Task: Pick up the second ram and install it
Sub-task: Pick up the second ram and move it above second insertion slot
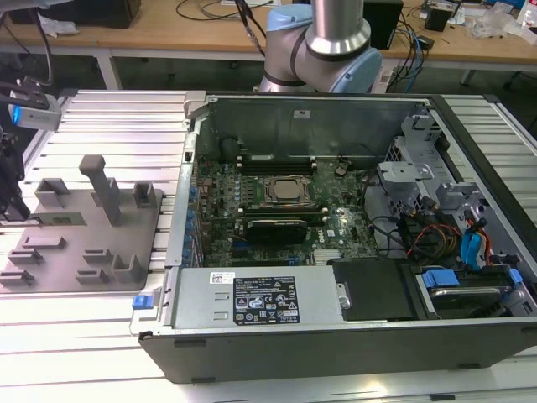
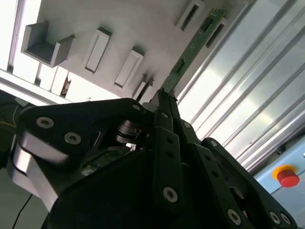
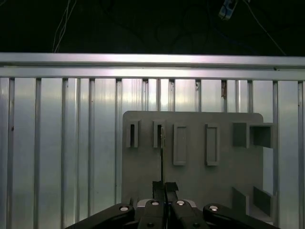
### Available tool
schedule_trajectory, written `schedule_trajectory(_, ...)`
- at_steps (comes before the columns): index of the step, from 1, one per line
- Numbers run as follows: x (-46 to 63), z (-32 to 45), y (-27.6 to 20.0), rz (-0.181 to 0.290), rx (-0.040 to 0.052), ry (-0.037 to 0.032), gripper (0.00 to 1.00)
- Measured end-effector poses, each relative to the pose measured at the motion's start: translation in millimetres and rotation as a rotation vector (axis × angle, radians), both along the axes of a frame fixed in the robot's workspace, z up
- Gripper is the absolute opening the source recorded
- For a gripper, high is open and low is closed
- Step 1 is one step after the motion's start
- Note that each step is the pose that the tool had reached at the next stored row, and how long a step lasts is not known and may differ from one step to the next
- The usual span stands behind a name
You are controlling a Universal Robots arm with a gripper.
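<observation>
The gripper has its fingers drawn narrow, pinched on one end of the second ram, which shows edge-on as a thin line in the first wrist view. The stick's far end is in the air above the grey fixture plate. In the second wrist view the green board runs away from the fingertips along the plate's row of slots. The plate lies on the ribbed aluminium table at the exterior view's left, apart from the open computer case.

The main risk is the hold itself: the grip is on one end of a long, thin stick, so the free length can sag or swing, and I judge it likely to pivot between the pads. A tilted stick would then meet the motherboard askew, beside the processor, and jam or seat on one side only
</observation>
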State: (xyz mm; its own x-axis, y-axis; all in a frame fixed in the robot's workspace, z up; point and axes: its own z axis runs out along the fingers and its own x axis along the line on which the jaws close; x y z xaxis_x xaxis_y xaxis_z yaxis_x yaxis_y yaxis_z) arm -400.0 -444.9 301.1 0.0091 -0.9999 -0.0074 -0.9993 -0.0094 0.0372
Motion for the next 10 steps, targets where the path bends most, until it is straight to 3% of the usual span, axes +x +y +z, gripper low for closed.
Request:
schedule_trajectory(4,0.0,8.1,0.0,0.0,-0.0001,0.0,0.09)
schedule_trajectory(7,0.0,24.9,0.0,0.0,0.0,-0.0004,0.09)
schedule_trajectory(10,0.0,32.9,0.0,0.0,0.0,-0.0008,0.09)
